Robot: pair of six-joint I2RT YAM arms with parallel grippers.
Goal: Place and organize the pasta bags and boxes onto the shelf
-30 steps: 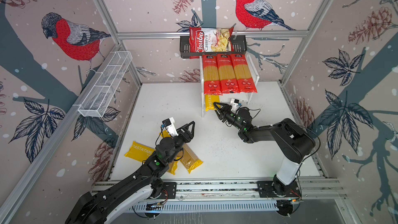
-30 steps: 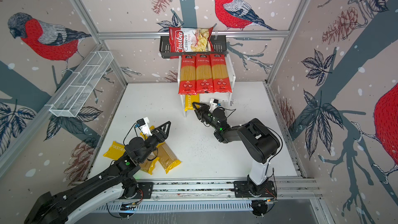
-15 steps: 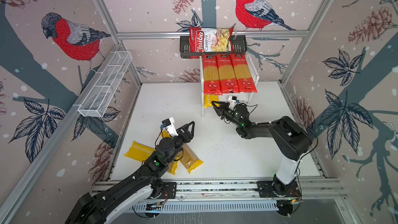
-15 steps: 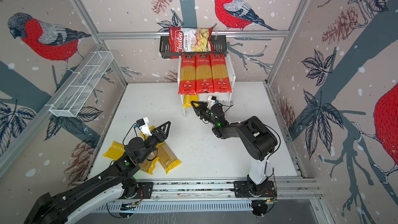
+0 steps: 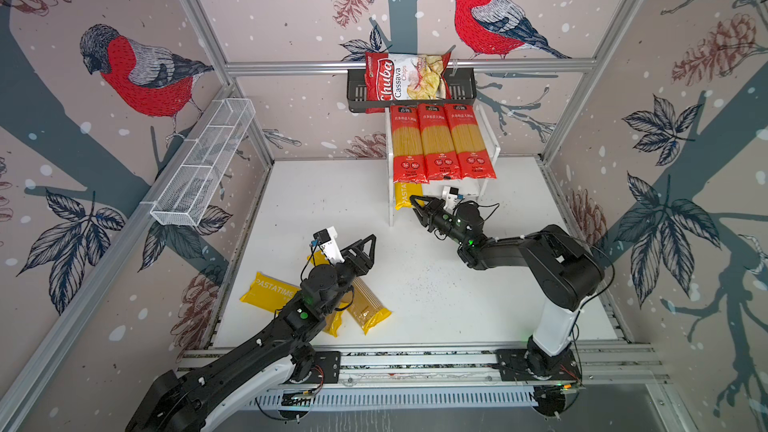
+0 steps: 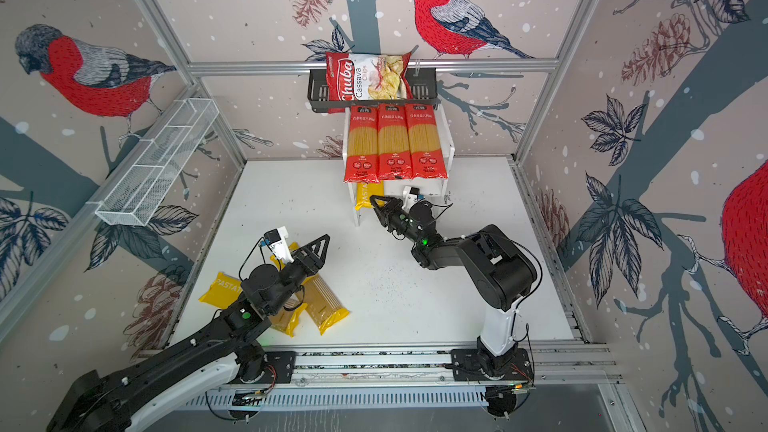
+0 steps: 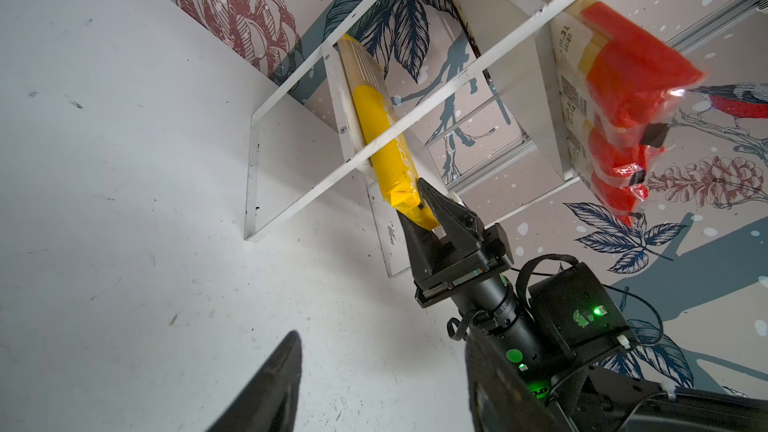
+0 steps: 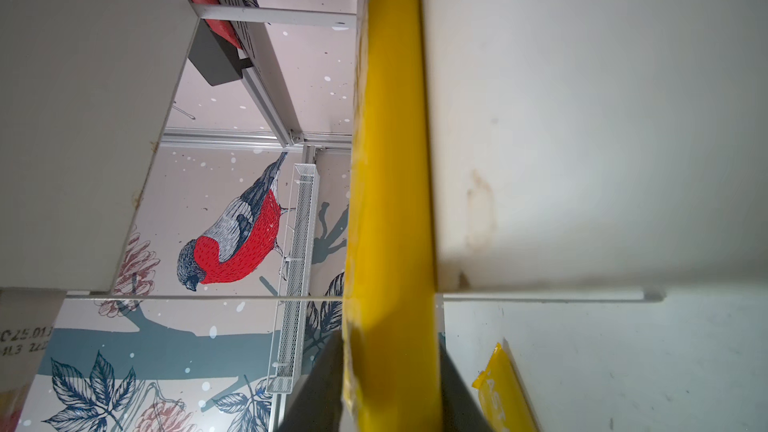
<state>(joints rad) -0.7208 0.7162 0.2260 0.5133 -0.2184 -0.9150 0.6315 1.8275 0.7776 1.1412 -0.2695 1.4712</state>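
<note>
Yellow flat "PASTATIME" spaghetti pack (image 7: 384, 139): left side of the small white two-tier shelf (image 5: 390, 214), lower board, barely shifted this past second. The right gripper (image 7: 411, 201) clasps its protruding near end, so seating likely continues. Left gripper (image 5: 365, 249): half-parted, empty, above two yellow packs (image 5: 270, 295), near left, unshelved.

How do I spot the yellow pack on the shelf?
Find the white shelf at the back wall. Beneath three red-ended packs, a yellow pack lies on its lower board, its end in the right gripper; the other yellow packs lie on the table.
</note>
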